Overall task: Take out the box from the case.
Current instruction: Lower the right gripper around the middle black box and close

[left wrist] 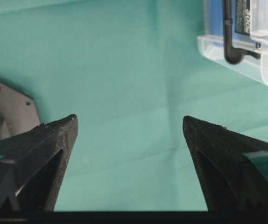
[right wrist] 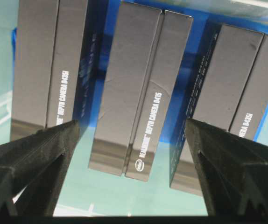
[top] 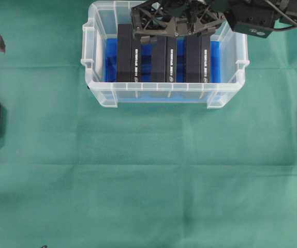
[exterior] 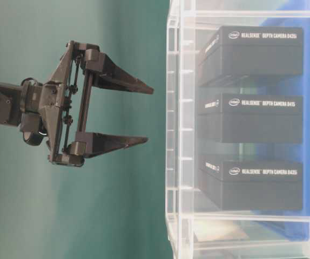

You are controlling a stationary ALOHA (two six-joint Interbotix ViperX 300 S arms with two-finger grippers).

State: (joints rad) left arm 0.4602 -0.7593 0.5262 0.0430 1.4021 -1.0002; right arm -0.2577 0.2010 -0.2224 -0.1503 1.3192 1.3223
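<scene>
Right gripper [top: 172, 32] spread wide, pinching nothing, poised over the far side of the case [top: 165, 96]. Directly below and ahead of it, three dark boxes standing on edge side by side inside the case on a blue cloth [top: 213, 61]. Straight beneath the gap between the fingers, the middle box [right wrist: 141, 93], white lettering along its narrow face. Beside one finger [right wrist: 36, 154], the left box [right wrist: 47, 65]; beside the other, the right box [right wrist: 236, 88]. Narrow blue gaps between the boxes, each just apart from its neighbour. No fingertip touching any box in the wrist view.

In the way: the clear far wall and ribbed rim of the case close under the gripper, and the two outer boxes flanking the middle one on both sides.

Left gripper [left wrist: 129, 126] also spread wide and holding nothing, over bare green surface [left wrist: 124, 70], well apart from the case. Ahead of it and off to one side, only a corner of the case in the wrist view, with a black rod-shaped part just beside that corner, too cropped to identify.

In the overhead view, far ends of the boxes hidden under the right gripper's frame. Left gripper barely visible there, cut off at the frame edge. Black mounting plates at both side edges, also cropped. The right arm appears in the table-level view, open beside the case wall.
</scene>
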